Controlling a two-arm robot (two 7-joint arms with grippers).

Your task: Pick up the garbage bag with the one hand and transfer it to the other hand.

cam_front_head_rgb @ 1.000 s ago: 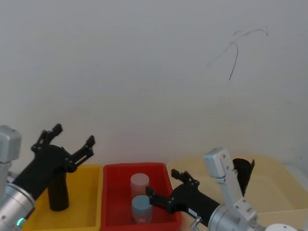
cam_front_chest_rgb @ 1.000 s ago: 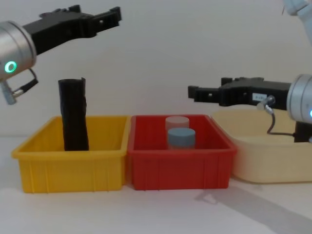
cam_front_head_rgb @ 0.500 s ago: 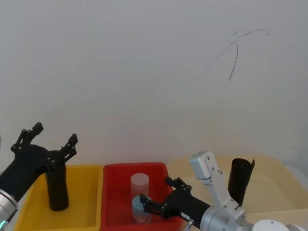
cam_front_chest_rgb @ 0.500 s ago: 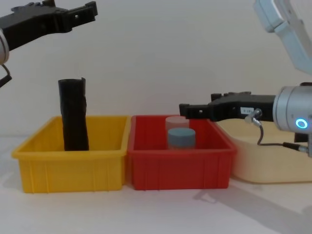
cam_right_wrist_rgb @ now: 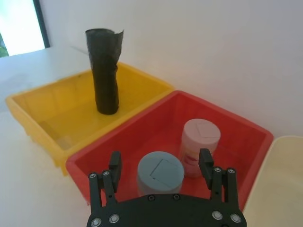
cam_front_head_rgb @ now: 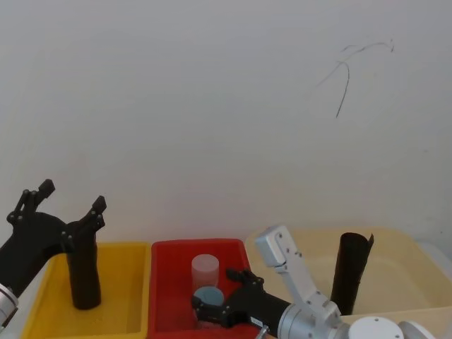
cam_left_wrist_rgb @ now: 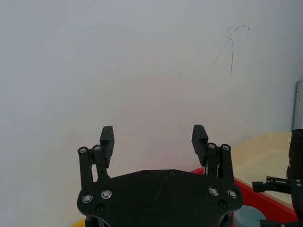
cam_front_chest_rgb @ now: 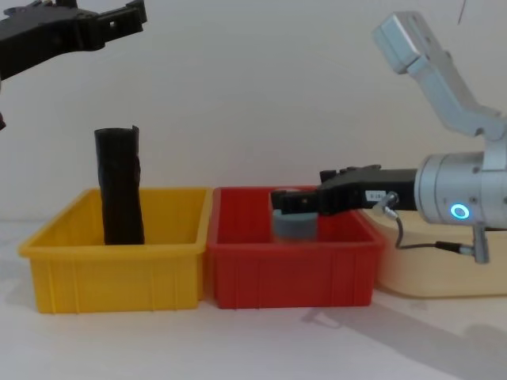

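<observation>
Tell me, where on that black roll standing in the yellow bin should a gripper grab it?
Probably the upper half of the garbage bag, which stands upright and rises well above the wall of the yellow bin. Come from above, fingers either side of the cylinder. The open left gripper, hovering over it, seems best placed; the open right gripper is over the red bin.

1. Lower left of the chest view: yellow plastic bin, with tightly rolled black plastic garbage bag upright inside.
2. Just right of it: red plastic bin, holding blue-lidded jar before pale round jar.
3. Far right: cream tub, holding second black plastic roll.
4. Upper left, above the bag: left gripper; over the red bin: right gripper.
</observation>
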